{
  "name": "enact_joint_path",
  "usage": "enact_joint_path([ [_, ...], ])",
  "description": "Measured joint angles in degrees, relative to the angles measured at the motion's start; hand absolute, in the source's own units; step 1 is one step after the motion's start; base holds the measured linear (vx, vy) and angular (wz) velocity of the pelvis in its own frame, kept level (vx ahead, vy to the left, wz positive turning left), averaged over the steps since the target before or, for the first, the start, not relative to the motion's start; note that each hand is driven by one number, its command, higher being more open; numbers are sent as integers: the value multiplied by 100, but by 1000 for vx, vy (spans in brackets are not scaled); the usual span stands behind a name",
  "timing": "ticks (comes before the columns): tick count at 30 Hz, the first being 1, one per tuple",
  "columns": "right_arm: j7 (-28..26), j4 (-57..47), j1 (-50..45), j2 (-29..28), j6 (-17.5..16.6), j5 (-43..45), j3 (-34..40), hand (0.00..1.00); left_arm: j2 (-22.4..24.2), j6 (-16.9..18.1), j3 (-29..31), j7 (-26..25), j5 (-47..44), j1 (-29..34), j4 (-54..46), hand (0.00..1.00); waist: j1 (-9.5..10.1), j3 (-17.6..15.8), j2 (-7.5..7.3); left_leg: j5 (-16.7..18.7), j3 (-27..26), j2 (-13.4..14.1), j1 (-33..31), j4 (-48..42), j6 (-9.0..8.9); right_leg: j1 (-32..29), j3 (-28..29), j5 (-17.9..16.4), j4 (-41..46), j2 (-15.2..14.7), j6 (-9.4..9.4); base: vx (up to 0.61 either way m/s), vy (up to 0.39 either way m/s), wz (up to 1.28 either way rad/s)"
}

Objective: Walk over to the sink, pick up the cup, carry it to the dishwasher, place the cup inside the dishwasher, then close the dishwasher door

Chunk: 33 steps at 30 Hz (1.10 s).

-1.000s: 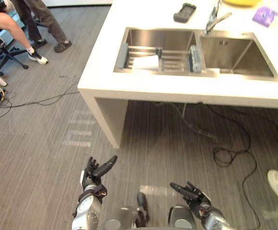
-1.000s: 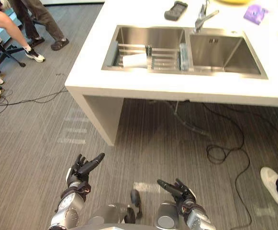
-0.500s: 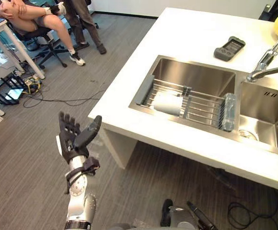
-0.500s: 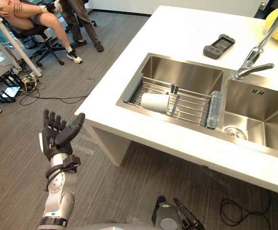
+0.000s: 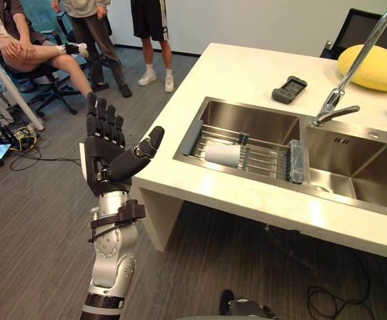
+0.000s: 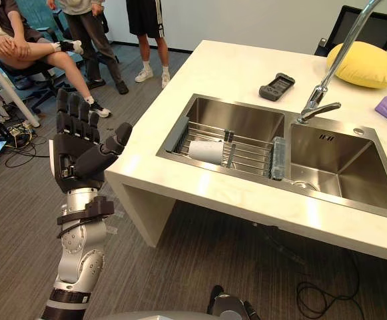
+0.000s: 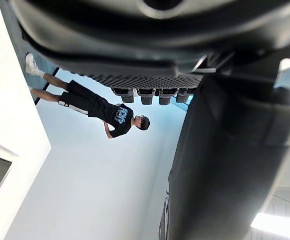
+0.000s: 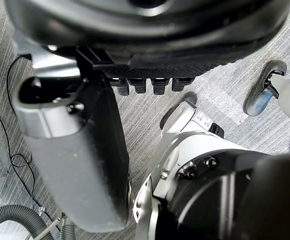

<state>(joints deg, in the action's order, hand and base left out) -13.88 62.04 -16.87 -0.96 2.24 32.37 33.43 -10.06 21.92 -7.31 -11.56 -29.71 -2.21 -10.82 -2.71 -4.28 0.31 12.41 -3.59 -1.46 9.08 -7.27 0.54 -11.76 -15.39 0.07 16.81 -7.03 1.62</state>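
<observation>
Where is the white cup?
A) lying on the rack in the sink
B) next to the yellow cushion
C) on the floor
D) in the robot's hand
A: the cup lies on its side on the wire rack in the sink; the left hand is open and empty.

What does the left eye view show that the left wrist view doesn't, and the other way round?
Left eye view: most of the sink, the cup lying on its side on a rack in its left basin, the tap, a dark handset and a yellow cushion on the counter. Left wrist view: a standing person's upper body, past the fingers. Both: the upright left hand, fingers straight, holding nothing; that person's dark shorts and legs; the white counter.
</observation>
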Motion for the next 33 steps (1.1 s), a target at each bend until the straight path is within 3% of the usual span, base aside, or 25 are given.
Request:
enact_joint_path([
  [8, 128, -40, 105, 226, 89, -16, -194, 100, -50, -897, -836, 680, -544, -677, 898, 100, -436, -83, 28, 231, -344, -65, 213, 10, 19, -168, 126, -441, 738, -225, -47, -12, 14, -5],
  [11, 287, -28, 87, 421, 97, -104, -238, 100, -55, -1055, -917, 711, -579, -865, 951, 100, -546, -133, 142, 233, -292, -30, 213, 92, -53, -308, 27, -717, 1032, -290, -63, 106, -43, 19],
  [14, 295, -24, 64, 529, 96, -121, -264, 100, -118, -1052, -914, 566, -574, -1052, 947, 100, -593, -78, 202, 233, -221, 58, 147, -73, -314, -411, -171, -1135, 1349, -361, -33, 252, -110, 27],
  [15, 297, -14, 126, 606, 96, -127, -295, 100, -149, -1051, -909, 470, -563, -1093, 943, 100, -598, -73, 206, 225, -402, 71, -144, -621, -380, -401, -222, -1190, 1366, -431, -35, 243, -89, 18],
  [17, 296, -13, 270, 776, 93, -127, -390, 100, -123, -1051, -900, 338, -511, -1106, 940, 100, -598, -102, 269, 68, -652, 173, -648, -1768, -704, -189, -321, -1198, 1162, -465, -22, 245, -96, 11],
  [18, 291, -53, 315, 890, 93, -131, -520, 100, -75, -1051, -905, 262, -503, -1102, 942, 100, -580, -143, 331, -176, -738, 329, -989, -2751, -889, 115, -323, -1197, 915, -402, -16, 251, -85, -3],
  [19, 284, -93, 330, 962, 89, -148, -607, 100, -46, -1049, -904, 249, -476, -1095, 940, 100, -522, -186, 304, -254, -820, 503, -1248, -3437, -838, 349, -299, -1207, 757, -361, -1, 295, -80, -25],
  [21, 269, -188, 397, 1044, 80, -242, -688, 100, -39, -1039, -913, 254, -382, -1094, 901, 100, -426, -179, 317, 18, -1051, 703, -1461, -3813, -704, 712, -170, -1206, 510, -338, -1, 203, -26, -38],
  [23, 232, -283, 540, 1131, 73, -283, -698, 100, -45, -1017, -914, 272, -240, -1095, 788, 100, -386, -184, 307, 166, -1137, 808, -1674, -3376, -480, 962, -28, -1176, 291, -457, -57, 201, 54, -36],
  [24, 223, -291, 584, 1147, 85, -295, -702, 100, -45, -1016, -916, 274, -211, -1094, 730, 100, -352, -184, 308, 168, -1128, 831, -1704, -2965, -458, 1011, 45, -1164, 224, -503, -100, 180, 165, -50],
  [25, 166, -293, 634, 1214, 96, -336, -770, 100, -40, -1003, -916, 265, -169, -1088, 599, 100, -288, -172, 341, -77, -1092, 823, -1655, -1832, -447, 994, 193, -1173, 205, -559, -263, 140, 174, -47],
  [26, 135, -280, 658, 1295, 121, -338, -795, 100, -18, -953, -914, 269, -163, -1092, 567, 100, -296, -164, 450, -848, -1015, 870, -1586, -1075, -416, 967, 220, -1211, 215, -523, -360, 125, 196, -39],
  [27, 122, -251, 691, 1343, 141, -340, -797, 100, 8, -933, -902, 269, -161, -1090, 552, 100, -297, -179, 548, -1247, -936, 936, -1557, -829, -589, 966, 243, -1247, 234, -474, -419, 102, 202, -22],
  [29, 153, -30, 725, 1302, 239, -340, -793, 100, 17, -921, -877, 267, -163, -1032, 554, 100, -318, -172, 551, -1151, -917, 680, -1172, -101, -636, 992, 290, -1201, 119, -633, -628, 143, 264, -6],
  [31, 166, 79, 727, 1144, 360, -337, -796, 100, -43, -951, -844, 269, -166, -997, 554, 100, -309, -205, 515, -1289, -960, 536, -1001, 335, -444, 1015, 286, -1118, -20, -702, -727, 79, 142, 5],
  [33, 187, 125, 691, 999, 452, -332, -796, 100, -105, -1006, -791, 276, -175, -867, 604, 100, -347, -237, 477, -1347, -956, 504, -837, 528, -443, 1224, 200, -1010, -255, -697, -795, 80, 57, 3],
])
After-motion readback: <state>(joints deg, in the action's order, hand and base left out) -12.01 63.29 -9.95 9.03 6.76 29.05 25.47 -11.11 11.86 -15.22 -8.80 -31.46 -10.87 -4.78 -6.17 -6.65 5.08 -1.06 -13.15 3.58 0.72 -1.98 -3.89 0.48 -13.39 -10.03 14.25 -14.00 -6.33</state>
